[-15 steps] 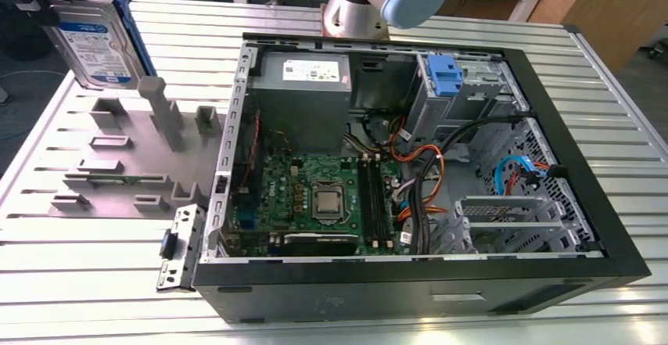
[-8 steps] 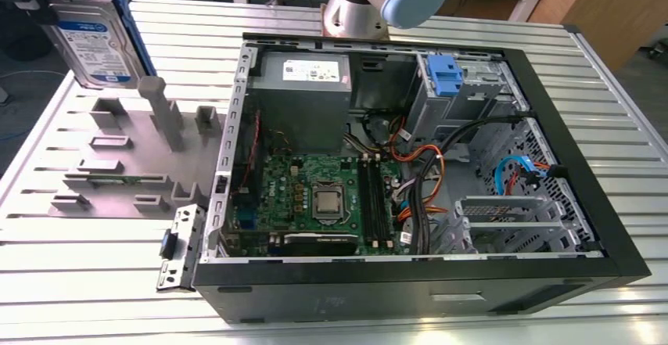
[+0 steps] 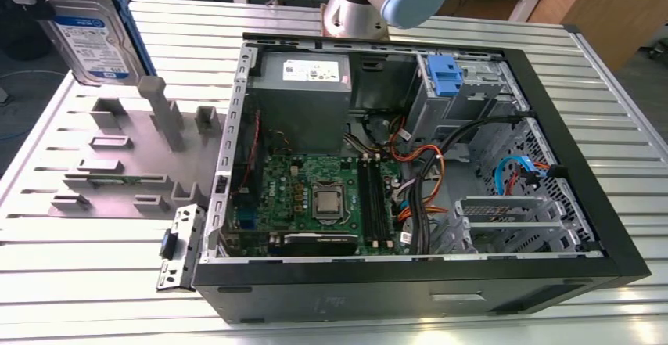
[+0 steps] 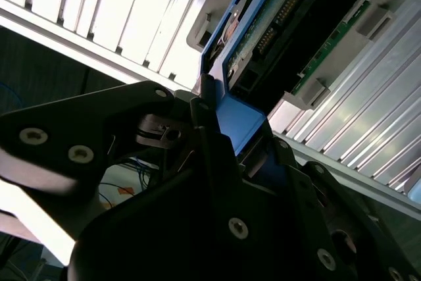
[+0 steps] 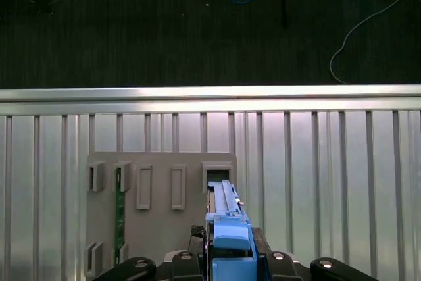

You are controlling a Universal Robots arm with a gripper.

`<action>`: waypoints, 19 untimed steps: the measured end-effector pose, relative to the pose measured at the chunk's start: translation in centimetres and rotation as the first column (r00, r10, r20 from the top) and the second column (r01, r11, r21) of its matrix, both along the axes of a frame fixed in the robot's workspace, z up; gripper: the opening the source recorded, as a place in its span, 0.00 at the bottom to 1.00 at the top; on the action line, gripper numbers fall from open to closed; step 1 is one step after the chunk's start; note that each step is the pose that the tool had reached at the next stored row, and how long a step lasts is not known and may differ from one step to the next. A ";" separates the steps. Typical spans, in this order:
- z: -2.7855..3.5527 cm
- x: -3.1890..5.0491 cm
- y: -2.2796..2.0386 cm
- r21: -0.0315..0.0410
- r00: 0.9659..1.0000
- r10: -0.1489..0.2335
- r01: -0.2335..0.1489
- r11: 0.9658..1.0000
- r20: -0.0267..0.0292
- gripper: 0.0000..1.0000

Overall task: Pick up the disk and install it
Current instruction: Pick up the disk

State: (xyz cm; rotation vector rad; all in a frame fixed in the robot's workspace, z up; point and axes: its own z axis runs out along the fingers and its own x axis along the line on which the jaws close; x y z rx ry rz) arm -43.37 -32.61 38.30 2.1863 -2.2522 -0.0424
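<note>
The disk [image 3: 94,44] hangs upright from my fingers [image 4: 214,176], which pinch its blue rail [image 4: 240,126]. Its lower end is in the air, clear above the holder's [image 5: 158,235] empty corner slot. Gripped on thin plastic, it could tilt, snag the slot wall, or slip. The first wrist view shows it edge-on; the exterior view shows the case [image 3: 418,282], well apart.

Showing ribbed, shiny bare metal on table [image 3: 84,290]. Showing smooth blue plastic rails and paper label on disk [image 3: 92,44]. Reading matt black on gripper [image 4: 237,126].
</note>
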 end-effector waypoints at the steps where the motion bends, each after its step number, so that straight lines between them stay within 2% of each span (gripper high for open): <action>1: 0.01 0.00 0.00 0.000 1.000 0.000 0.000 1.000 0.000 0.36; 19: 0.37 0.00 0.00 0.000 1.000 0.000 0.000 1.000 0.000 0.36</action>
